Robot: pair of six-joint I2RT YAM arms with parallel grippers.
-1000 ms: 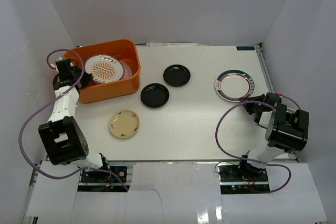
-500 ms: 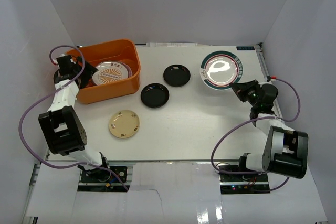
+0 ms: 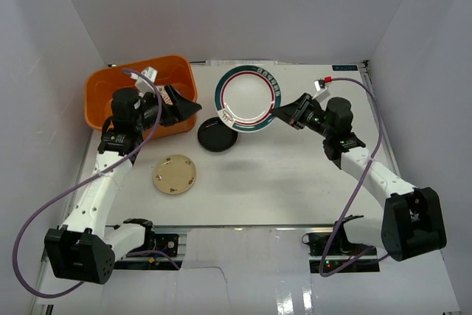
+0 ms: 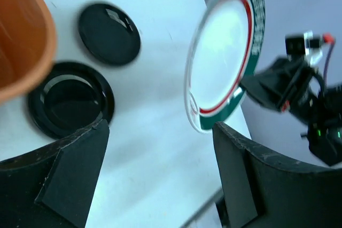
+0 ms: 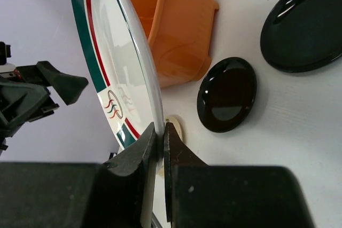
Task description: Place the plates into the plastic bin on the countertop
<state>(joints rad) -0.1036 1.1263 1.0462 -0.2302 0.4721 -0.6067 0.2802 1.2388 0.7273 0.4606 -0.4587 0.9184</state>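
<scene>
Plate with green-red rim (image 3: 249, 97) stands tilted above the bench (image 3: 280, 182), its edge pinched in the closed right pincer (image 3: 284, 114). Left pincer (image 3: 183, 105) gapes empty beside the orange bin (image 3: 99, 94)

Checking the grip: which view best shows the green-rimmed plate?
Right wrist: the right gripper pinches the green-rimmed plate close up. Top view shows its whole face, grip tiny; left wrist shows it tilted, grip blurred.

Apart from the main stuff it's just plain white walls (image 3: 236, 5) boxing everything in on three sides. There's a little blue sticker (image 3: 344, 67) near the far right corner, print too tiny to read. Next to it is what looks like a thin metal strip (image 3: 366, 70) along the right edge.
</scene>
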